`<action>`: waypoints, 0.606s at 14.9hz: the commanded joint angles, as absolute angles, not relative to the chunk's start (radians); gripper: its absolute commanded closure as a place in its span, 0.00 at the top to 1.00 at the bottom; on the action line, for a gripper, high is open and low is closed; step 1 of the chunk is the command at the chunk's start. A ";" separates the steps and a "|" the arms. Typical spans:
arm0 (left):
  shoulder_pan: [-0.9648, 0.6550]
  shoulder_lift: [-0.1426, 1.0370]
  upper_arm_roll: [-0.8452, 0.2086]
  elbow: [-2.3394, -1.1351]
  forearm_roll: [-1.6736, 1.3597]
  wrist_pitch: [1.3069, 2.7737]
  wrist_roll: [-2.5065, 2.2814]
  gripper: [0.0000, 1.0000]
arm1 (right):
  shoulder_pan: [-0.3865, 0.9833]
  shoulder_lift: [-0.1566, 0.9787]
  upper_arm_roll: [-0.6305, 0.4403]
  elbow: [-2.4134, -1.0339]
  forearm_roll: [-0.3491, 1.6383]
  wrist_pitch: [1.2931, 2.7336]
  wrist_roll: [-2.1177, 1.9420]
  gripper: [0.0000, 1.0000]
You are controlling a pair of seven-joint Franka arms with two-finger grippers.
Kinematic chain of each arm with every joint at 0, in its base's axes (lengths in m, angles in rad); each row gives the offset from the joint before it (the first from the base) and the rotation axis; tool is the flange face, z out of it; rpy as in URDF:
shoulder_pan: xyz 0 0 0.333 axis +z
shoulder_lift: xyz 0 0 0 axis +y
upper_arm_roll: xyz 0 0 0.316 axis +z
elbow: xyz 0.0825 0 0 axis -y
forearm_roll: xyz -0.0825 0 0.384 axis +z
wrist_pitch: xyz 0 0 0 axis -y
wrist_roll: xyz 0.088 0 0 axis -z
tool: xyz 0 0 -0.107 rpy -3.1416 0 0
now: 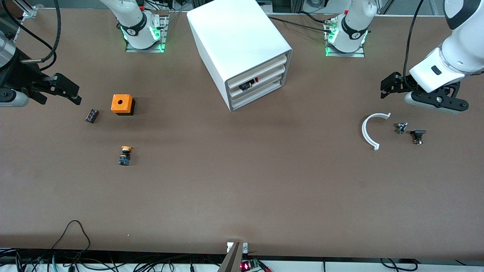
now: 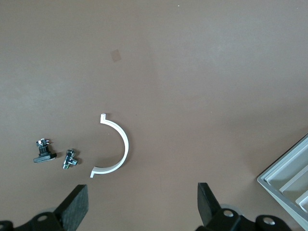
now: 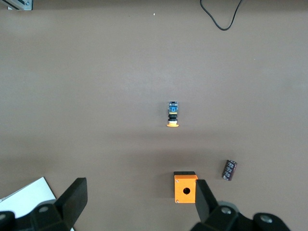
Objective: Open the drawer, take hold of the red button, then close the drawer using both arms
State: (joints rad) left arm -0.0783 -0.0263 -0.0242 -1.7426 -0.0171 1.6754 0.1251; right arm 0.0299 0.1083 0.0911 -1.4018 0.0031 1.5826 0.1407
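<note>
The white cabinet (image 1: pixel 238 41) stands at the middle of the table near the bases. Its middle drawer (image 1: pixel 266 81) sits flush with the two others. The red-capped button (image 1: pixel 248 84) lies inside it and shows through the gap above the drawer's low front. My left gripper (image 1: pixel 387 87) hangs open and empty over the table at the left arm's end, above a white arc; its fingers (image 2: pixel 77 207) stand wide apart. My right gripper (image 1: pixel 72 90) hangs open and empty over the right arm's end; its fingers (image 3: pixel 72 202) are wide apart. A cabinet corner shows in both wrist views (image 2: pixel 288 178) (image 3: pixel 24 192).
An orange box (image 1: pixel 122 104) (image 3: pixel 186 187), a small dark part (image 1: pixel 92 115) (image 3: pixel 229 170) and a yellow-capped button (image 1: pixel 124 155) (image 3: pixel 173 114) lie toward the right arm's end. A white arc (image 1: pixel 368 130) (image 2: pixel 118 149) and two small metal parts (image 1: pixel 401 127) (image 1: pixel 418 136) lie toward the left arm's end.
</note>
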 commanded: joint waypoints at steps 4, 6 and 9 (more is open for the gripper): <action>-0.080 -0.012 -0.020 -1.710 -0.020 1.641 0.123 1.00 | 0.020 0.106 0.098 -1.394 -0.008 1.566 0.113 0.99; -0.080 -0.014 -0.020 -1.710 -0.020 1.640 0.115 1.00 | 0.008 0.109 0.091 -1.390 -0.003 1.577 0.107 0.99; -0.080 -0.014 -0.021 -1.709 -0.020 1.640 0.115 1.00 | 0.009 0.113 0.090 -1.408 -0.002 1.568 0.107 0.99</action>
